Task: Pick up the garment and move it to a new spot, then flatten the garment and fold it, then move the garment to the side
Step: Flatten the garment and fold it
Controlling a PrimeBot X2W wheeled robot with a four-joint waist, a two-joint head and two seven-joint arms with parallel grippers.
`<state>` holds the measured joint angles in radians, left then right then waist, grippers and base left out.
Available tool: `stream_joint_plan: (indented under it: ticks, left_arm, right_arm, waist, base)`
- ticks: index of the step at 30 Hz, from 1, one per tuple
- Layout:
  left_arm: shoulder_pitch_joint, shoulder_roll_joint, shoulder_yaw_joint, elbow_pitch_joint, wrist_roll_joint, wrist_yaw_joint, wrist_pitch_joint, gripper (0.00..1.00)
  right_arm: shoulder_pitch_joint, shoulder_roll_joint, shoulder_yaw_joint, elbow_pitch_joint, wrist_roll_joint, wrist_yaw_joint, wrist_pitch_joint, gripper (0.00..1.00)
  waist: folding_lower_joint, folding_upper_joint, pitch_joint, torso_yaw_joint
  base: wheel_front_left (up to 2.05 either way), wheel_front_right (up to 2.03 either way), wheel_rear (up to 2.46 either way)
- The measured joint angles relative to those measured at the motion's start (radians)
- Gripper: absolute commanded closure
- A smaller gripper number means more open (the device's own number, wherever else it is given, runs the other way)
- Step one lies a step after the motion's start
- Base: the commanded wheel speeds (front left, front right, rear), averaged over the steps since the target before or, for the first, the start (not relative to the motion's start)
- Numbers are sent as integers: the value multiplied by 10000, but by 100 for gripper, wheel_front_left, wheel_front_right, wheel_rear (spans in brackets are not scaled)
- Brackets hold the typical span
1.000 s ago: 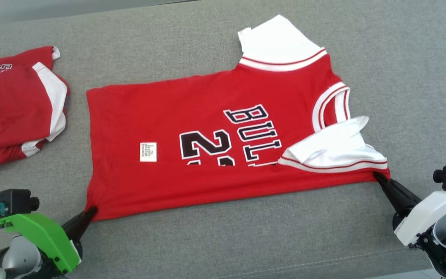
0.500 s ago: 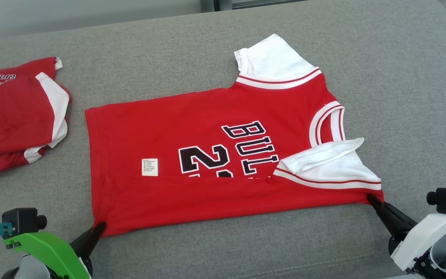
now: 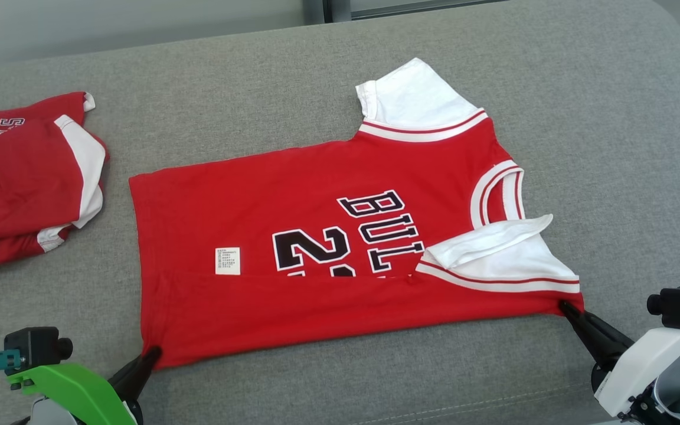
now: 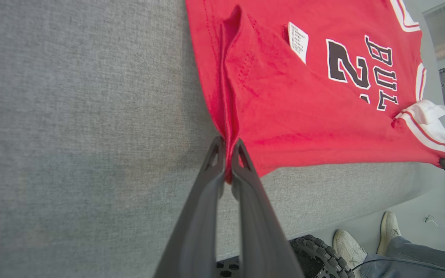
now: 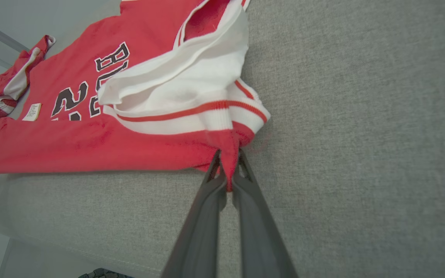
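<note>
**While both end effectors pinch it, the jersey lies spread**

As the jersey (image 3: 293,224) lies part-folded on the cushion (image 3: 611,147), the left end effector (image 3: 152,356) is clamped on its hem corner and the right end effector (image 3: 564,306) on its shoulder corner. The cloth stretches between them. A second garment (image 3: 15,177) lies beyond the left end effector.

Left gripper (image 3: 154,354): lime-green shell, black boxy cam on top, teal plug at its side. Right gripper (image 3: 564,306): white shell, same black cam, thin cable looped below. Fingers (image 4: 251,200) long, dark grey, tapering, slotted near tips. Knobbly black tyre (image 4: 315,253), prob. its wheel.
</note>
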<state>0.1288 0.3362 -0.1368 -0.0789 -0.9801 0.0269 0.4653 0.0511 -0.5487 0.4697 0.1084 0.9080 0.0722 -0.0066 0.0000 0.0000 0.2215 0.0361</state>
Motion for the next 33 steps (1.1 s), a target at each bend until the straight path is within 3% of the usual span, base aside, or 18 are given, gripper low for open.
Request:
stream_joint_plan:
  ticks: [1,2,3,5,6,7,8,10,13,14,22,29,33]
  left_arm:
    - [2,0,0,0,17,29,-46,100]
    - [3,0,2,0,40,63,-88,100]
    - [4,0,0,0,67,86,-88,94]
    - [9,-6,-10,4,79,98,-102,70]
    - [11,-17,-4,2,79,100,-184,61]
    - [16,-29,2,-2,79,100,-238,59]
    - [21,-33,2,0,82,111,-276,58]
    - [40,-35,-8,0,144,155,-282,44]
    - [68,-61,-50,0,173,174,-362,5]
    - [84,-67,-86,0,190,174,-366,0]
    - [156,-65,-117,38,792,178,-890,0]
    - [156,-165,58,-82,1467,81,-1992,0]
    - [207,-351,92,-159,1797,27,-2637,0]
  right_arm:
    - [0,0,10,-10,-38,-52,0,100]
    - [-1,-10,19,-19,-65,-84,4,88]
    - [-1,-31,42,-25,-125,-119,21,76]
    - [-2,-59,67,-27,-194,-140,48,54]
    - [-3,-90,84,-40,-261,-188,48,31]
    - [-7,-130,104,-52,-387,-215,48,4]
    - [-10,-163,109,-58,-472,-224,48,0]
    - [-14,-167,111,-71,-483,-309,48,0]
    - [-16,-144,155,-169,-485,-314,48,0]
    - [-16,-138,165,-188,-487,-316,48,0]
    - [-9,-157,-121,-219,-706,-746,-301,0]
    - [-4,-199,-359,-493,-1824,-1363,-1340,0]
    - [-7,-125,-282,-719,-2360,-1453,-1770,0]
  waist:
    - [0,0,-7,7]
    - [0,0,-13,15]
    - [0,0,-20,22]
    - [0,0,-49,36]
    - [0,0,-60,43]
    - [0,0,-68,47]
    - [0,0,-74,50]
    - [0,0,-92,55]
    - [0,0,-124,62]
    - [0,0,-136,64]
    - [0,0,-476,98]
    - [0,0,-1064,88]
    - [0,0,-1443,47]
  base:
    - [0,0,0]
    - [0,0,0]
    - [0,0,0]
    - [0,0,0]
    - [0,0,0]
    - [0,0,0]
    - [0,0,0]
    - [0,0,0]
    - [0,0,0]
    - [0,0,0]
    - [0,0,0]
    - [0,0,0]
    - [0,0,0]
